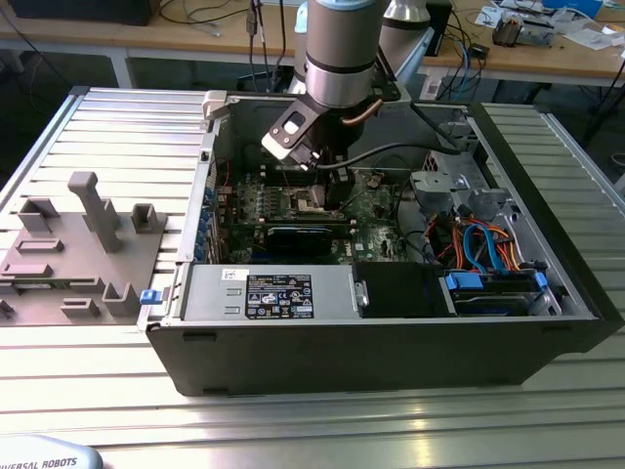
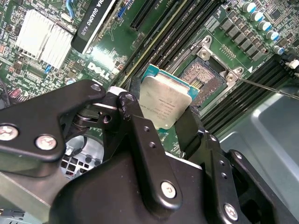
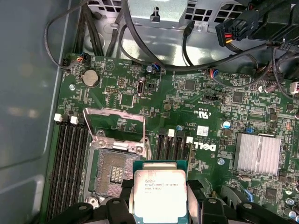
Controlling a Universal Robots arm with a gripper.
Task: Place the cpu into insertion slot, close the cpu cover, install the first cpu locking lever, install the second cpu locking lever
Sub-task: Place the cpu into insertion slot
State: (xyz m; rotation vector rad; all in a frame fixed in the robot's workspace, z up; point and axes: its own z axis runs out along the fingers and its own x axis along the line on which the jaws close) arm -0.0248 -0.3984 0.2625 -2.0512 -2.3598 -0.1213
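Note:
My gripper is shut on the cpu, a silvery square chip on a green carrier edge, held by two opposite edges between the black fingers. In the first wrist view the cpu hangs beside the insertion slot, apart from it and a little above the board. The slot lies bare, its dark pin field showing. The cpu cover stands swung up, a thin metal frame hinged at one side of the slot. In the exterior view the gripper is down inside the open computer case, over the green board.
Black memory slots flank the insertion slot. A ribbed heatsink and a black graphics card lie nearby. Black cables cross above the board. The power supply and drive bay fill the case front. A grey fixture stands outside.

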